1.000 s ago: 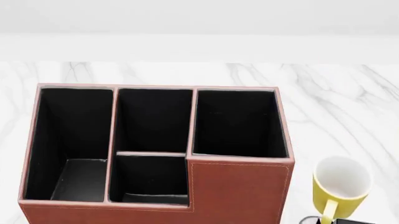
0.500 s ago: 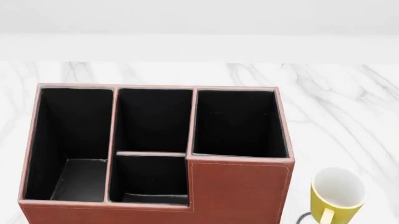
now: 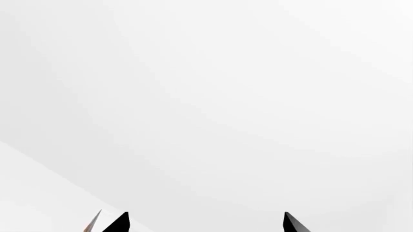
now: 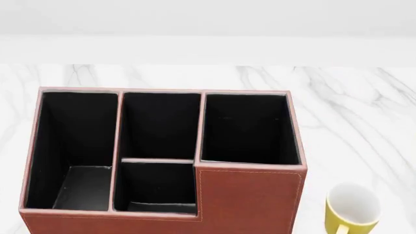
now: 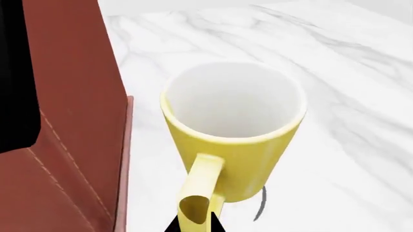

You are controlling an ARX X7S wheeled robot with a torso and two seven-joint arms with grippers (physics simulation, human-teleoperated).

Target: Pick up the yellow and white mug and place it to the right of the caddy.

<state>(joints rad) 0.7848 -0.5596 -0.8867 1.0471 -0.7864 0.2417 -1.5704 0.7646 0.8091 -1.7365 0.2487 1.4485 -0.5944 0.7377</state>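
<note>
Yellow and white mug (image 4: 351, 208) (smooth, cylindrical)

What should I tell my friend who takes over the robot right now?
Right gripper: shut on the yellow mug by its handle, mug upright.
Left gripper: open and empty, facing blank background.
The mug is to the right of the caddy, near its front corner, apart from it. A thin shadow shows under its base, so I cannot tell whether it touches the marble table yet.
Done: mug picked up and brought to the right side.
Left: set it fully down if needed, open the fingers, pull the arm away.
</note>
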